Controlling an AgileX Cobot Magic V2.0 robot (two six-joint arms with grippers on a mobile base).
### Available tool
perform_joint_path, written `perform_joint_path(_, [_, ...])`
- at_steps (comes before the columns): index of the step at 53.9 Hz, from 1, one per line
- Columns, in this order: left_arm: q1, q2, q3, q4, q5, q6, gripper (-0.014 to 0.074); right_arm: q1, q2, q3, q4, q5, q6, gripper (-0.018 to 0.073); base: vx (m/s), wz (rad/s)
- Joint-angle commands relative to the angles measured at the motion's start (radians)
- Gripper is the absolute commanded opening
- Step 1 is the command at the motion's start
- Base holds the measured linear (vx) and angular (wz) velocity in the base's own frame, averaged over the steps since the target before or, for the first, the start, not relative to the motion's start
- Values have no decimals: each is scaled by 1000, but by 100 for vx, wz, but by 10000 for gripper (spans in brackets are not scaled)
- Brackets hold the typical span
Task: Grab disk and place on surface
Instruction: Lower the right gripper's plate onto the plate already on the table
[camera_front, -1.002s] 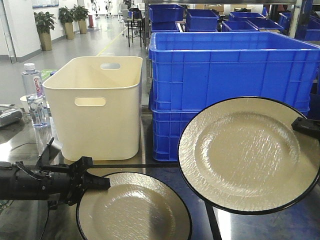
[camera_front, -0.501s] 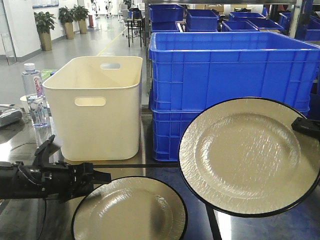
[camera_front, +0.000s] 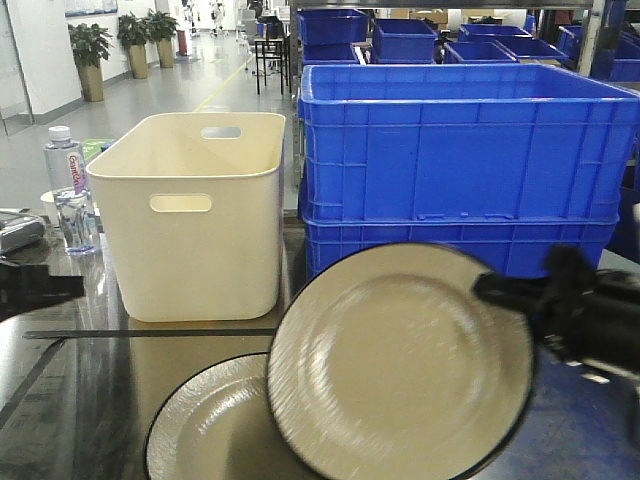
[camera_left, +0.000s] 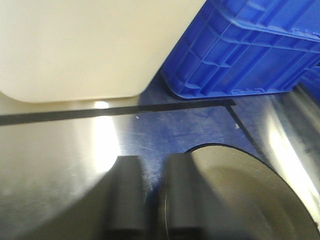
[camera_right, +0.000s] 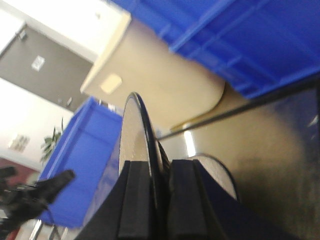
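The disk (camera_front: 400, 365) is a cream plate with a thin black rim, and right now it's up in the air, tipped so its face points at the front camera. It hangs over the front-right part of the steel tabletop (camera_front: 80, 400), not touching it. The right gripper (camera_front: 515, 292) has it by the right-hand rim. In the wrist view you can see the fingers (camera_right: 134, 200) pressed onto either side of the edge, with the disk (camera_right: 137, 130) standing almost edge-on between them.

My guess on handling: it's stiff, smooth and glossy, probably not heavy. Held by one spot on the rim, though, all the weight hangs off the pinch, so it could swivel or slip if you jerk it. The rim is the only real place to hold it. I'd level it out and go down slowly, since a plate like that might chip or clatter on steel.

Watch the second plate (camera_front: 210, 430), which lies flat at the front edge, just left of and partly behind the held one. The left gripper (camera_left: 150, 162) is raised well above the table, off to the left of that plate, fingers slightly apart with nothing between them. A black tape line (camera_left: 100, 114) crosses the tabletop ahead of it. Along the back edge there's a cream tub (camera_front: 190, 230), with stacked blue crates (camera_front: 460, 140) to its right and a water bottle (camera_front: 68, 190) at the far left.
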Motion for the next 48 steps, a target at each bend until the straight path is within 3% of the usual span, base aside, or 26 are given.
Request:
perform_joint_path(1, [3,-97,-29,5,-13,-48,-10,86,24,-69,156,-10,-6,-9,0,0])
perform_joint_path(11, [3,-164,-29,13,-9,-49,-8,245,175,-185,156,-78,-18,-4,0,0])
perform_joint_path(21, [3,-170,-29,24,20,-64,-7,325,275,-265,156,-79,-54,69,0,0])
perform_joint_path(29, [3,-170,-29,34,30,-68,-7,333,286,-267,148,-98,-84,237,0,0])
perform_joint_path(36, [3,-170,-29,35,39,-70,-7,333,286,-267,154,-109,-141,443,0,0])
perform_joint_path(42, [3,-170,-29,35,40,-70,-7,330,286,-267,152,-139,-253,602,0,0])
perform_joint_path(48, [3,-170,-29,36,42,-70,-7,330,278,-267,145,-218,-432,678,0,0])
